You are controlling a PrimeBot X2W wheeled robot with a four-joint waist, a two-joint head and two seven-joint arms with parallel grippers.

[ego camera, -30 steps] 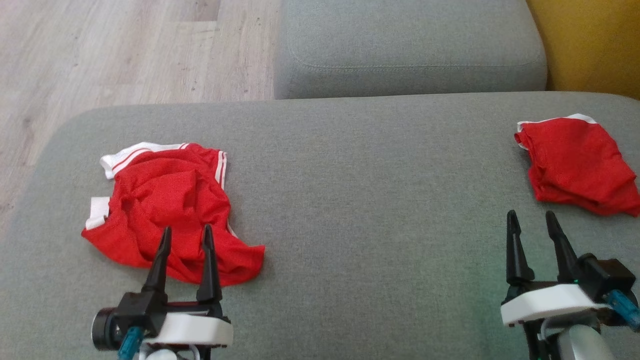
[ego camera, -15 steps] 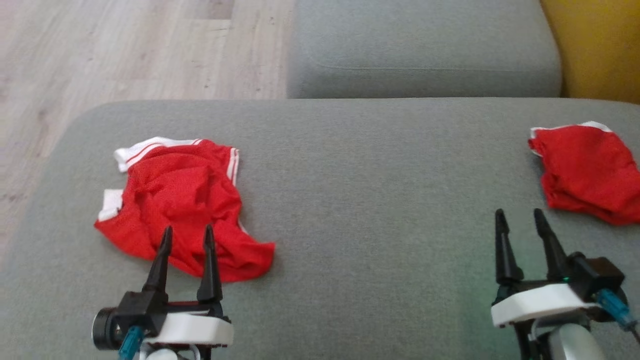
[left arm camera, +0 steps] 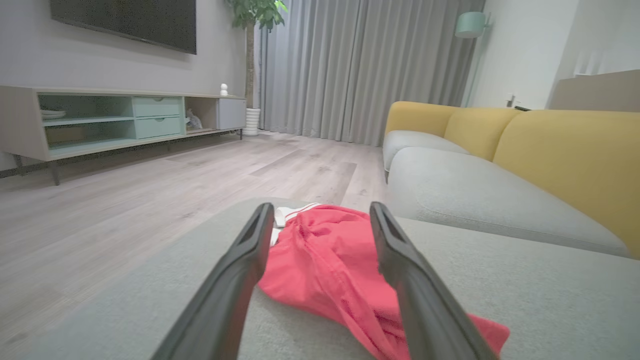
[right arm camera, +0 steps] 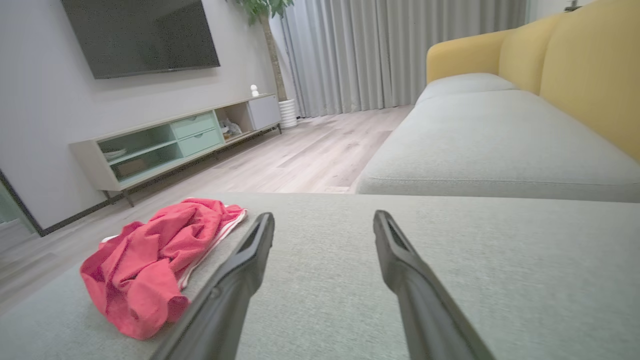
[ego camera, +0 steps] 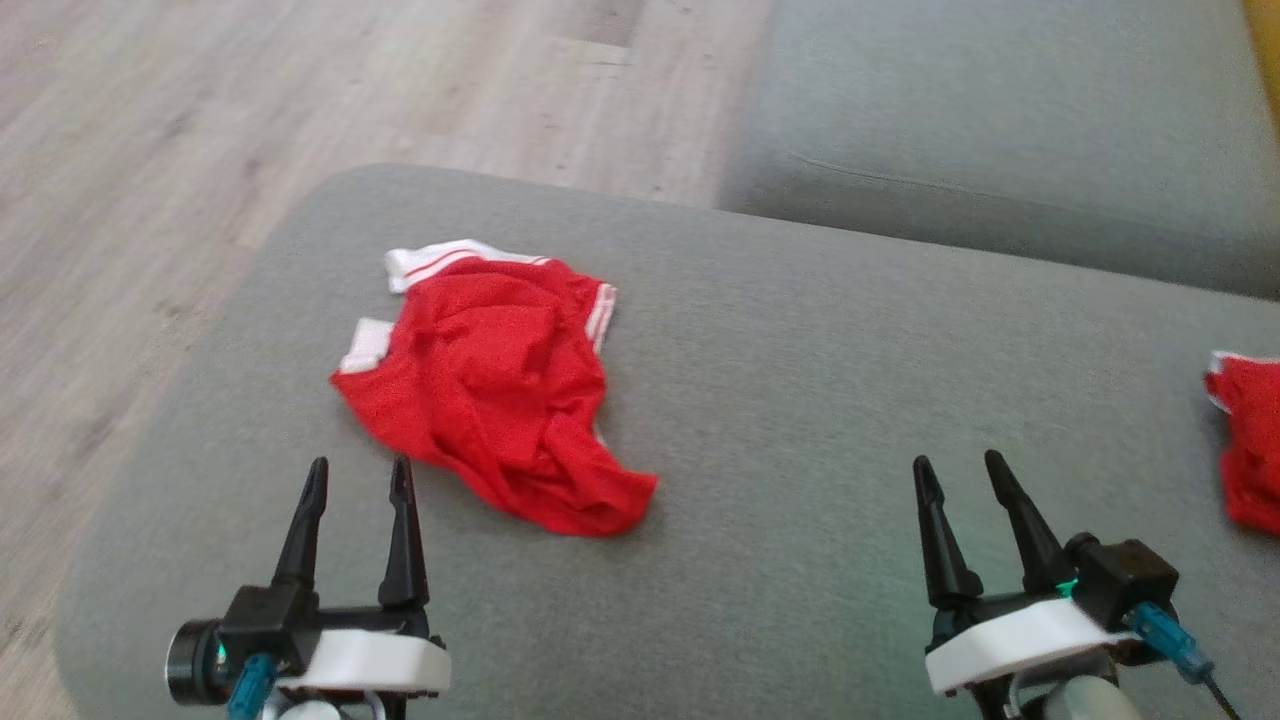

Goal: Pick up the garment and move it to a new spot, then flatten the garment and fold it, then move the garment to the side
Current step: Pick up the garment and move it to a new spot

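"Judging from how the garment lies, which step is the robot on?"

"The very first, by the look of it: the pick-up. The red garment sits crumpled on the left part of the grey cushion, toward its far-left corner, and nothing grips it."

"And the grippers?"

"The left gripper is poised just short of the heap's near edge, with its fingers spread fairly wide and nothing between them. In the left wrist view the cloth lies straight ahead, framed by the two fingers. The right gripper stands well apart to the right over bare cushion, likewise spread and empty."

"What about the other red piece at the right edge?"

"It lies near the right gripper and is partly cut off, so whether it is folded cannot be told."

"So what does the next move call for?"

"Probably the left arm goes forward and down until its fingertips straddle a raised fold, then closes. Slack cloth bunches easily, so pinching a ridge seems safer than pinching a flat hem. Flattening and folding are not yet begun."
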